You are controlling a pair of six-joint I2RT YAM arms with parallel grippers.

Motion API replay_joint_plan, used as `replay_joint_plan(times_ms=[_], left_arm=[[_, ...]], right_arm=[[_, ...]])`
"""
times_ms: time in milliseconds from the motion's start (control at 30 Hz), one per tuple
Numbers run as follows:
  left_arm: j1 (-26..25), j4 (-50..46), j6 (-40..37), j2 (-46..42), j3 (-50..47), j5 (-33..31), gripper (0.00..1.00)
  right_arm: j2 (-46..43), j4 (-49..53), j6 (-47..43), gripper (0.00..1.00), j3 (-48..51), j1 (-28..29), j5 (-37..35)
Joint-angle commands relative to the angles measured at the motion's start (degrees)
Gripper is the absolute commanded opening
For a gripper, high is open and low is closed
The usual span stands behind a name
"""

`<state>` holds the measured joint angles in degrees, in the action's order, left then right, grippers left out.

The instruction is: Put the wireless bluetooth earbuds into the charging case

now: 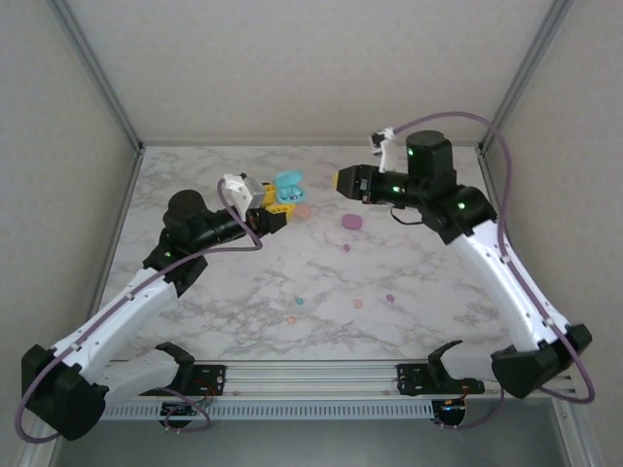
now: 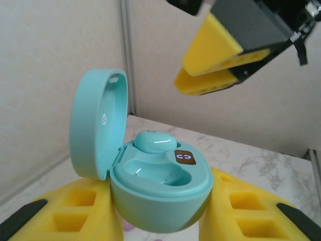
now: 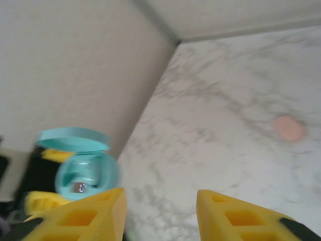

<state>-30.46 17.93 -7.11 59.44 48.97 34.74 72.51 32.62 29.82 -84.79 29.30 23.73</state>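
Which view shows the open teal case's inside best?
Left wrist: the teal case sits close, one bud seated, one well empty. Right wrist shows it small, blurred; top external, tiny in the left gripper.

Overhead looks down; both wrist cameras face the teal case (image 2: 160,193).

Case (image 2: 165,186) in left gripper (image 1: 274,215), earbud (image 2: 154,141) inside, right gripper (image 1: 343,182) beyond
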Motion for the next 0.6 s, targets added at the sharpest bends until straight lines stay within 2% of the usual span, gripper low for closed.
replay_joint_plan(times_ms=[0, 67, 133, 233, 367, 467, 567], left_arm=[[-0.4, -0.1, -0.4, -3.9, -1.2, -5.2, 0.14], [-0.5, -1.1, -0.3, -5.9, -1.5, -6.4, 0.14], [-0.4, -2.3, -0.3, -8.3, -1.3, -7.3, 0.14], [-0.5, -3.8, -0.3, -10.9, -1.0, -8.4, 0.14], [-0.5, -6.7, -0.8, -13.1, 0.4, -8.4, 0.15], [-0.5, -7.1, -0.9, -14.3, 1.0, -8.8, 0.15], [-0.5, -7.9, -1.2, -14.9, 1.7, -8.9, 0.15]], right_arm=[[1.1, 4.4, 2.7, 0.41, 5.8, -0.6, -13.9], [4.1, 6.5, 3.1, 0.4, 8.3, -0.6, -13.3], [8.8, 7.5, 4.2, 0.39, 10.9, -0.3, -9.6], [15.8, 6.4, 2.5, 0.37, 13.0, 3.9, -5.5], [26.9, 10.4, -3.3, 0.37, 9.1, 11.7, -5.7], [33.3, 12.8, -7.1, 0.36, 5.2, 17.4, -8.9], [39.0, 16.2, -10.7, 0.36, 0.5, 20.6, -10.9]])
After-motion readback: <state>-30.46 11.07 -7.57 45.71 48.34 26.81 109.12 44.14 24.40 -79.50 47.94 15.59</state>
